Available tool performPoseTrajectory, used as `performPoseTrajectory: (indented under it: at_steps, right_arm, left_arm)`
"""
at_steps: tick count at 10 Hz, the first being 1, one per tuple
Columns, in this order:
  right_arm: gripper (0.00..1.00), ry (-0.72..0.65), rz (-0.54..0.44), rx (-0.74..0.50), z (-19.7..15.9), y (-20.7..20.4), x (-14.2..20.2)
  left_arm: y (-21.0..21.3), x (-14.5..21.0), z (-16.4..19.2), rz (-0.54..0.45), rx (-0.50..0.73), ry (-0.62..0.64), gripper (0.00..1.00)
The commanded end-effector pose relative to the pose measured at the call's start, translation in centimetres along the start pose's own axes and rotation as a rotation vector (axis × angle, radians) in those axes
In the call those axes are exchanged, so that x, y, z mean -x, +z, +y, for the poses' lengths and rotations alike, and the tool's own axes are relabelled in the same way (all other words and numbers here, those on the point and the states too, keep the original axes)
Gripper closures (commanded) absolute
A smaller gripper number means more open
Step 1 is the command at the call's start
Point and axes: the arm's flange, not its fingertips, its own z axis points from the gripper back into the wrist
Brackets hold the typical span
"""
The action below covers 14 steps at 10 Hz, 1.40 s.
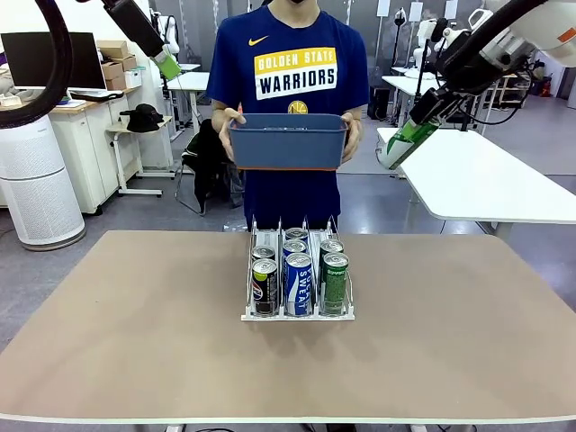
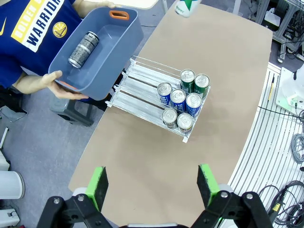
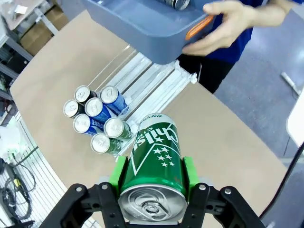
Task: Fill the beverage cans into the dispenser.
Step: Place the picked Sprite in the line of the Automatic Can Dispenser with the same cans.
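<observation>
If green can [image 3: 156,156] slips: right gripper [image 3: 153,172] clamps it high up; long drop.
Dispenser [image 1: 297,316]: mid-table, seven cans [image 1: 298,270] at front; tilted entry could jam a lane.
Left gripper [image 2: 152,183]: wide open, empty.

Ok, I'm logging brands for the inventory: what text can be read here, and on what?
"GOLDEN STATE WARRIORS": the person's blue shirt.
"SWEAT": front blue can in the dispenser.
"Chils", the rest curving away: green can in the right gripper.
Too small to read: print on the front black can and front green can; blurred on the dark can in the bin.
</observation>
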Motion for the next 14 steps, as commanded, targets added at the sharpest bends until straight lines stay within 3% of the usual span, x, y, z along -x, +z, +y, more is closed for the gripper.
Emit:
performPoseTrajectory:
  at_steps: [1,3,5,9,12,14]
  right_arm:
    - [0.42,-0.088,0.025,0.094,4.0,0.6,2.4]
    - [0.42,-0.055,0.051,0.109,6.8,1.4,5.2]
    - [0.42,-0.018,0.111,0.157,9.9,-0.3,8.4]
    - [0.42,0.034,0.129,0.063,12.8,-3.9,14.0]
    - [0.42,0.08,0.157,0.002,13.0,-6.5,15.5]
    - [0.42,0.056,0.194,0.064,13.1,-5.3,15.1]
  left_arm:
    - [0.1,0.2,0.0,0.005,0.006,-0.002,0.0]
    - [0.1,0.2,0.0,0.005,0.006,-0.002,0.0]
    - [0.1,0.2,0.0,0.005,0.006,-0.002,0.0]
    - [0.1,0.2,0.0,0.005,0.006,-0.002,0.0]
    - [0.1,0.2,0.0,0.005,0.006,-0.002,0.0]
    - [0.1,0.2,0.0,0.005,0.006,-0.002,0.0]
